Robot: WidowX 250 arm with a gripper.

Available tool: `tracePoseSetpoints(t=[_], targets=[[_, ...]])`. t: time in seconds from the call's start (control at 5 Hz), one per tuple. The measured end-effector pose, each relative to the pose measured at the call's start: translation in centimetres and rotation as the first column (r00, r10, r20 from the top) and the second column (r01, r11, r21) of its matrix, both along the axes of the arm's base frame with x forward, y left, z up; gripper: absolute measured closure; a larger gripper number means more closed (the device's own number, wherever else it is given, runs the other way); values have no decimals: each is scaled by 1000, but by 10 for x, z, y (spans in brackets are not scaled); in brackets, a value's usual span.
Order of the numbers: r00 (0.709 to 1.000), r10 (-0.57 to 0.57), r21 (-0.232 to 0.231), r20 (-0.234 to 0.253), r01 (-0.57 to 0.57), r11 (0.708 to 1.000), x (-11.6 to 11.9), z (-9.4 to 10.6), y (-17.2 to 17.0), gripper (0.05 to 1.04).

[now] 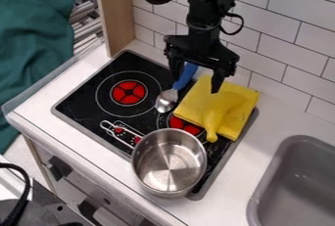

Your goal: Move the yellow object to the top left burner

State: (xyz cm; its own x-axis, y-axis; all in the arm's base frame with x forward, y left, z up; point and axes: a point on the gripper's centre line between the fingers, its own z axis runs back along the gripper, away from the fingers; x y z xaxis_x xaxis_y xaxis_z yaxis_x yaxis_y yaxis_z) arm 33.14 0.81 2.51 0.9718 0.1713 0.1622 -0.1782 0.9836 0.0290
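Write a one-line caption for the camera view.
Robot arm over a stove with yellow cloth, blue-handled spoon and metal pot.

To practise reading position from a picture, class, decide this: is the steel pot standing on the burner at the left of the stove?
No, the pot stands at the stove's near right corner, apart from the left burner.

Stovetop (78,106): black; burner (129,93) red, black cross, pale ring outlines. On stovetop: yellow cloth (239,100), yellow item (212,121) over it; spoon (167,101) silver, handle blue; pot (169,164) silver. Above stovetop: gripper (198,79) black. Behind stovetop: wall (278,49) white, grey brick-pattern lines. Beside stovetop: sink (288,171) grey.
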Motion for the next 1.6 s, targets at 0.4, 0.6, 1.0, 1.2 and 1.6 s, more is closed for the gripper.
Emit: tracePoseSetpoints(t=[0.4,0.6,1.0,1.2,1.6], targets=[[999,3,-19,-45,-4,1000,-13,-18,-12,78],[996,-43,-42,-79,40,998,-15,-37,-33,78],[997,-32,-61,-74,28,998,11,-58,-40,129],[998,-24,-59,-63,20,998,20,-60,-33,418],[1000,-12,-74,-24,10,997,20,-48,-31,540]])
